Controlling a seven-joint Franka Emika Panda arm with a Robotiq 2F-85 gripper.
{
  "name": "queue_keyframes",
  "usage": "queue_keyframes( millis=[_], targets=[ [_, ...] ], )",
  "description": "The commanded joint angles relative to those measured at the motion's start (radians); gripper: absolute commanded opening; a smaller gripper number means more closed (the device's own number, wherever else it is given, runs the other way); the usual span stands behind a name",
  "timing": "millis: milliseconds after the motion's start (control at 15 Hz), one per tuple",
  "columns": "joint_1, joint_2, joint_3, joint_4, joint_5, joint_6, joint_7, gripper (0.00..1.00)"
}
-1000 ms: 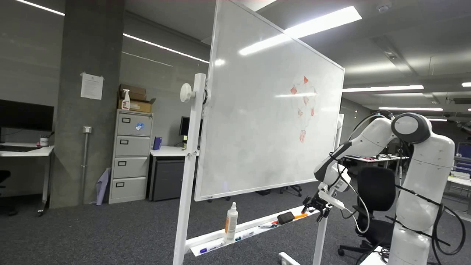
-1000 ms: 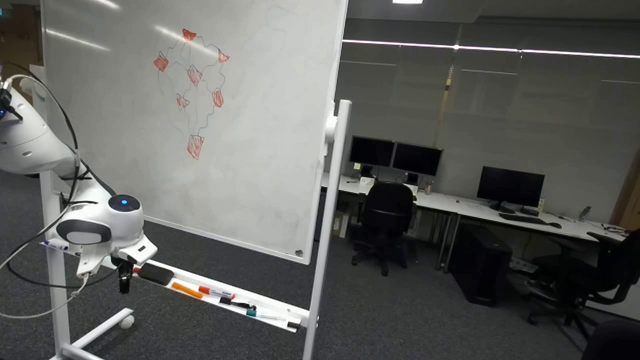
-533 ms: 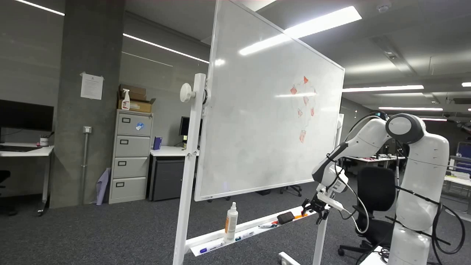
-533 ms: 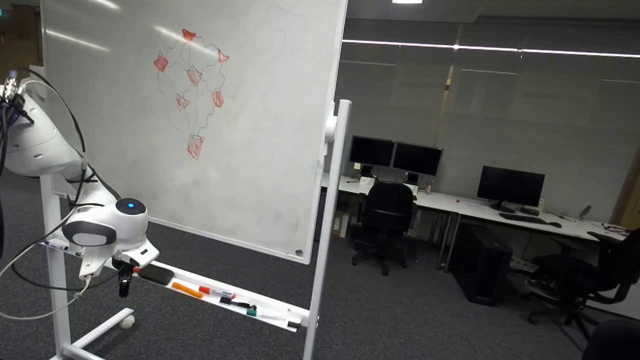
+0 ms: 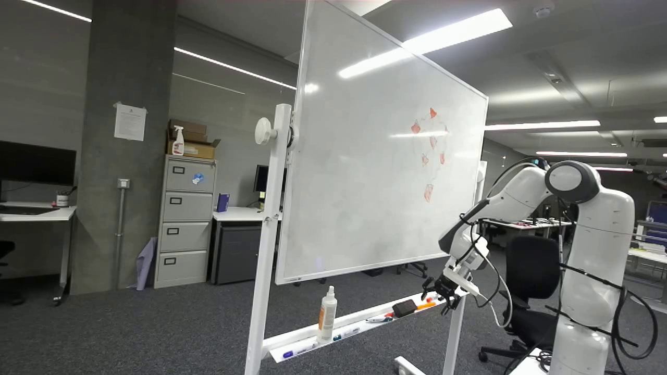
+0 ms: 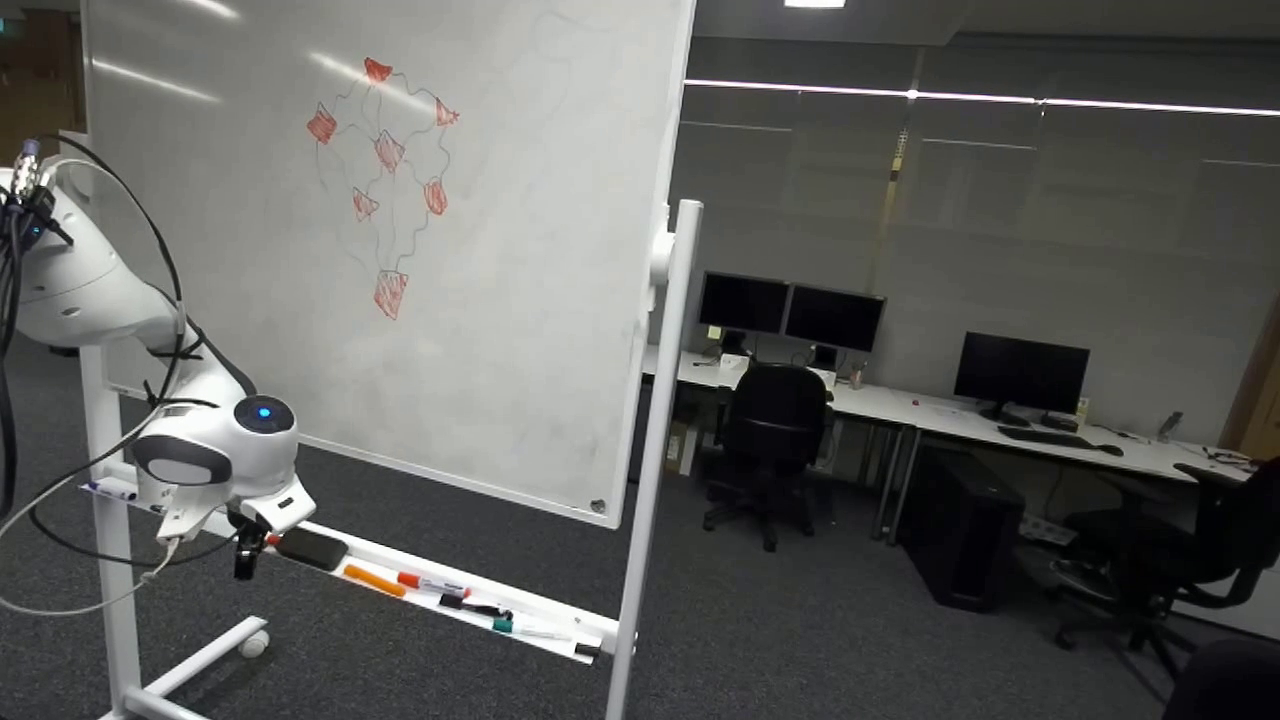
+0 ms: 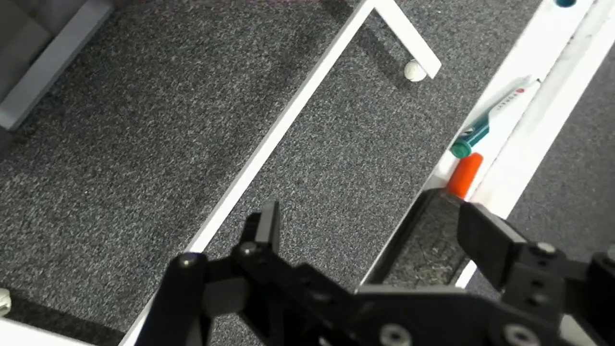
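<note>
Spread and empty, the hand (image 7: 370, 228) hung near the tray (image 7: 540, 41), where the eraser (image 7: 427, 245) lay partly hidden by one finger (image 7: 487, 240); a low sideways swing could have swept it to the floor (image 7: 158, 120).

In the wrist view, the jaws hide part of the black eraser (image 7: 430, 242)

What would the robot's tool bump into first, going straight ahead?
Perhaps the black eraser or white tray: one finger overlaps both in the wrist view. Carpet shows between the fingers; depth is unclear.
</note>
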Motion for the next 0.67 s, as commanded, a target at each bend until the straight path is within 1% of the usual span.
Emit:
queue_keyframes(
  millis=[0, 133, 200, 333, 400, 600],
  targets=[
    [0.016, 0.034, 0.012, 0.071, 0.183, -0.016, 0.02, 1.0],
    [0.027, 0.06, 0.026, 0.106, 0.31, 0.023, 0.012, 1.0],
    [0.034, 0.079, 0.039, 0.124, 0.386, 0.067, 0.0, 1.0],
    [0.053, 0.124, 0.062, 0.158, 0.518, 0.179, -0.03, 1.0],
    [0.06, 0.145, 0.072, 0.173, 0.565, 0.225, -0.035, 1.0],
    [0.091, 0.201, 0.099, 0.239, 0.756, 0.397, -0.097, 1.0]
  ],
)
